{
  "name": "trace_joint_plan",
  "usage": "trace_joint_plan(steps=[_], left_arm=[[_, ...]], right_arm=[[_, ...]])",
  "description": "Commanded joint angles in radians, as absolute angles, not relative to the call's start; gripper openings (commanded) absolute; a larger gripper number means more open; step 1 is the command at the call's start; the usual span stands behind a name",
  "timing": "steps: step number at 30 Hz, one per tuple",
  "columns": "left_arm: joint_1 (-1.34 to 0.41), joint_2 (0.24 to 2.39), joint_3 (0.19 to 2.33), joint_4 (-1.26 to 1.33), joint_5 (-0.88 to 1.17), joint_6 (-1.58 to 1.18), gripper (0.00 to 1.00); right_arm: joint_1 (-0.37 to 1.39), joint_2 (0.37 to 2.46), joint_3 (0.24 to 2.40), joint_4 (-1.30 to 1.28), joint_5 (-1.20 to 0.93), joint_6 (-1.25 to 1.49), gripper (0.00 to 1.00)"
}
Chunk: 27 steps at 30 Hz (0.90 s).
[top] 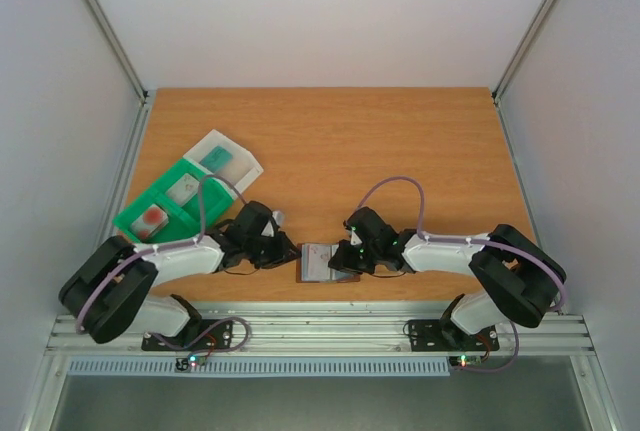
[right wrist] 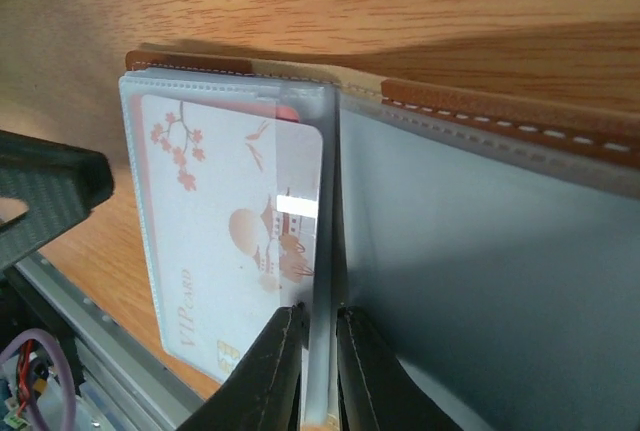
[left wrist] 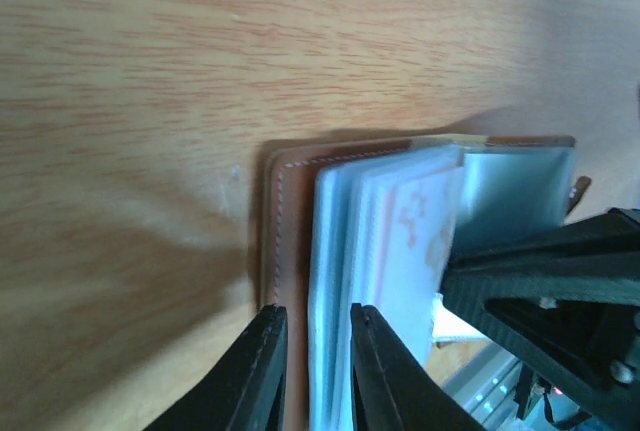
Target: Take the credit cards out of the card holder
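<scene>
The brown card holder (top: 318,263) lies open near the table's front edge, between my two grippers. My left gripper (left wrist: 316,313) is slightly open over its brown cover (left wrist: 290,211) and the edges of its pale sleeves. My right gripper (right wrist: 320,313) is slightly open at the edge of a clear sleeve leaf, beside the grey-blue inner face (right wrist: 480,271). A pale card (right wrist: 230,211) with red-orange prints and "VIP CARD" sits inside the sleeve, and a red edge shows behind it. A pale card (top: 152,217) with a red round mark lies in the green tray. A pale teal card (top: 218,157) lies on the clear box.
The green compartmented tray (top: 135,213) stands at the left, and the clear plastic box (top: 240,166) touches its far side. A metal rail (top: 320,331) runs along the table's front edge, just in front of the card holder. White walls stand on three sides.
</scene>
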<state>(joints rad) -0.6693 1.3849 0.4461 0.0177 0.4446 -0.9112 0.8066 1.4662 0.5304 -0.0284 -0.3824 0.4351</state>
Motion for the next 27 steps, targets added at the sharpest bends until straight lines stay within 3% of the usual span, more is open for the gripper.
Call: trace_joint_plan(steps=[1,6,10,17,27], left_arm=[[-0.673,1.286,0.485,-0.058,0.421,-0.916,0.2],[-0.675,1.241,0.49,-0.026,0.445,-0.917,0.28],[-0.682,1.293,0.488,0.058,0.487,-0.916,0.27],[-0.701,1.429,0.487,0.106,0.471,-0.888,0.14],[-0.701,1.51,0.484,0.042,0.397,-0.828,0.08]], right_arm=[[0.802,1.457,0.508,0.02,-0.397,0.456,0.14],[0.801,1.456,0.499,0.046,-0.402,0.466,0.18],[0.801,1.458,0.496,0.057,-0.401,0.471,0.18],[0.791,1.491,0.496,0.074,-0.409,0.474,0.16],[0.759,1.476,0.467,0.084,-0.422,0.474,0.07]])
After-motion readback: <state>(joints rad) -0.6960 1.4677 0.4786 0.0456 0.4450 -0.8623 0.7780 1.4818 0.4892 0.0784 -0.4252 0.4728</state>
